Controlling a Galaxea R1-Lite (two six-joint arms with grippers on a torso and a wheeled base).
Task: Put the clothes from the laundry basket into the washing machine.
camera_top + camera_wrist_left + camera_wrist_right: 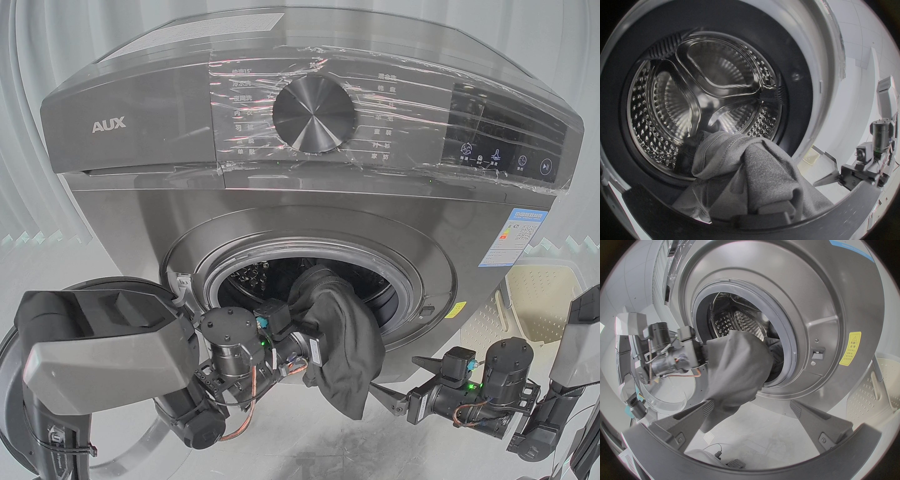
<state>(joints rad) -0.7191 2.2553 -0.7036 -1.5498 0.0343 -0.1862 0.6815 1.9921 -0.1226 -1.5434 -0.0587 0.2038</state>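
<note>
A pale, smooth floor point(294, 437) carries the grey front-loading washing machine point(312, 206), whose round door point(668, 394) stands open on the robot's left. The cream perforated laundry basket point(537, 306) stands on the floor just beside the machine, on the robot's right. A white object with a dark cable point(720, 455) lies on the floor before the machine.
</note>
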